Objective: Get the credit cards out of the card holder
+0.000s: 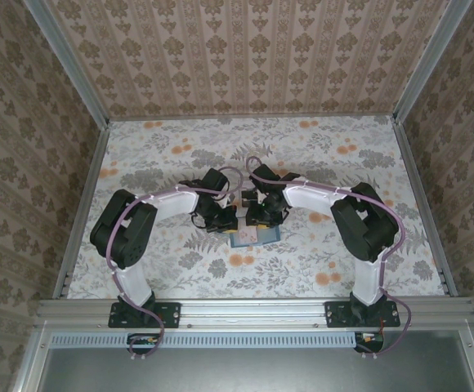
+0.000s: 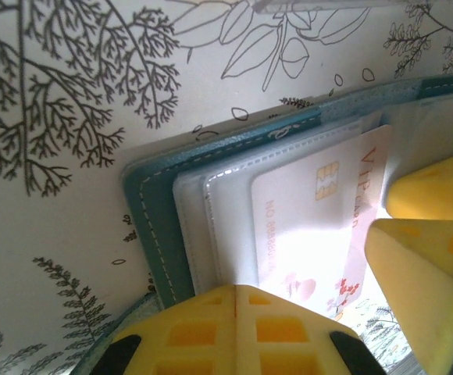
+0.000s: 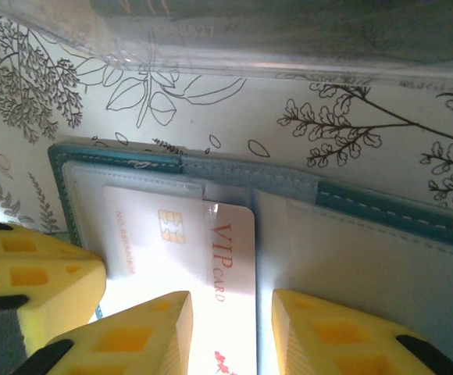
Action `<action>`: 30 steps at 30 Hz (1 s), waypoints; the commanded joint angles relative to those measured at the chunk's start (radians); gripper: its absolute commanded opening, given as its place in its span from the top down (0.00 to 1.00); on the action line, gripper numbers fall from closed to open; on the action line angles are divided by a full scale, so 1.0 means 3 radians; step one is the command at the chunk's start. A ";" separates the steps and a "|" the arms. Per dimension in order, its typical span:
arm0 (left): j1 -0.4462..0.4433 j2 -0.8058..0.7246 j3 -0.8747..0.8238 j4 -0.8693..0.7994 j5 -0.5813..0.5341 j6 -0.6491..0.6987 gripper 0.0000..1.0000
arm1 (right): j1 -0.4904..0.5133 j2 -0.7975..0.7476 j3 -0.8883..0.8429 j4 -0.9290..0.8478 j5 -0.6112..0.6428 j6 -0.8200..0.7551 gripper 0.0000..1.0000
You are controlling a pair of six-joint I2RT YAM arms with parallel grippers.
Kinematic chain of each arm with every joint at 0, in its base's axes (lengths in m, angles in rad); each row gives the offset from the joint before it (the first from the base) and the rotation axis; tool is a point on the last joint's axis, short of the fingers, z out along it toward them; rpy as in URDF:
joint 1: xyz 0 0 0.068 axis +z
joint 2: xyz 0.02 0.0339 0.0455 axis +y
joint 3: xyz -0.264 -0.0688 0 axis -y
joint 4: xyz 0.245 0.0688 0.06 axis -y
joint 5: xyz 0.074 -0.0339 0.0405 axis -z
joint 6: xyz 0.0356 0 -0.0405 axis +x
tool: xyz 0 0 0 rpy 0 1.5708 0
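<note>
At the centre of the table (image 1: 319, 155) we find the holder (image 3: 242, 168) lying open and flat. A pale VIP card (image 3: 164, 234) pokes from its clear sleeve. Our left gripper (image 2: 236, 305), fingers pressed together, sits at the holder's edge. Our right gripper (image 3: 230, 305) hangs over the card, jaws narrowly apart and not clamped on it. A clear box (image 3: 273, 39) lies just beyond.
</note>
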 commanded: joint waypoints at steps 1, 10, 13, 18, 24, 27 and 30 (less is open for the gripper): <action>0.0013 -0.0046 0.0138 -0.0182 -0.0052 0.0074 0.95 | -0.0022 -0.0113 -0.0054 -0.0081 0.0042 -0.0039 0.65; -0.0071 -0.0032 0.0230 -0.0196 0.0014 0.0038 0.96 | -0.0036 0.0012 -0.0163 0.0098 -0.0115 -0.0011 0.65; -0.0082 0.0017 0.0218 -0.0169 0.0039 0.0029 0.96 | -0.0042 0.0011 -0.0190 0.0182 -0.0177 0.0002 0.66; -0.0084 0.0148 0.0203 -0.0158 0.0091 0.0057 0.96 | -0.0057 0.0003 -0.0210 0.0227 -0.0249 0.0007 0.66; -0.0082 0.0242 0.0230 -0.0279 0.0028 0.0135 0.97 | -0.0077 -0.0105 -0.0293 0.0371 -0.0398 0.0060 0.68; -0.0080 0.0265 0.0228 -0.0318 -0.0007 0.0152 0.97 | -0.0097 -0.0160 -0.0350 0.0525 -0.0554 0.0133 0.68; -0.0078 0.0265 0.0213 -0.0312 -0.0009 0.0149 0.97 | -0.0109 -0.0181 -0.0391 0.0634 -0.0663 0.0192 0.69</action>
